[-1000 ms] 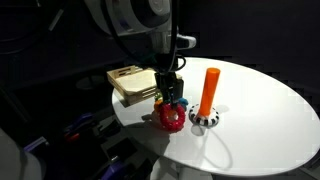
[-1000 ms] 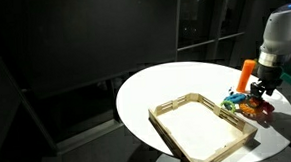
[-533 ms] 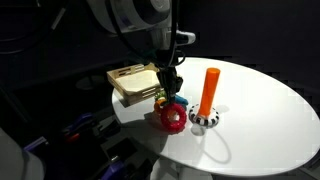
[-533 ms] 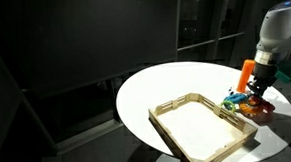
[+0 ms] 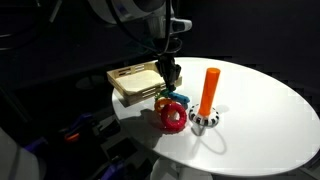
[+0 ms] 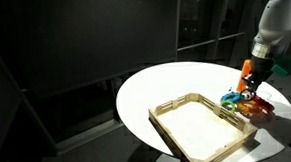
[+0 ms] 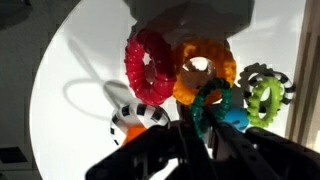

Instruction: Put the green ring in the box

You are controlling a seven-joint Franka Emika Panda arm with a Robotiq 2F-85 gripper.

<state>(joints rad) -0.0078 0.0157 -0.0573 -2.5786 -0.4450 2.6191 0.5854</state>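
In the wrist view my gripper (image 7: 203, 126) is shut on the green ring (image 7: 211, 100), a dark green toothed ring that stands on edge between the two fingers. It hangs just over the heap of toy rings at the table's edge. In both exterior views the gripper (image 5: 171, 84) (image 6: 248, 85) sits a little above that heap, and the held ring is too small to make out there. The box (image 5: 133, 84) (image 6: 200, 130), a shallow light-wood tray, lies right beside the heap with nothing showing in it.
Under the gripper lie a large red ring (image 7: 149, 66) (image 5: 172, 117), an orange ring (image 7: 203, 64), a blue ring (image 7: 238, 117) and a yellow-green ring (image 7: 266, 95). An orange peg (image 5: 209, 90) on a black-and-white base (image 5: 205, 121) stands close by. The round white table (image 5: 260, 110) ends just past the heap.
The jaws have closed on the green ring, and the gripper has risen slightly from the heap.
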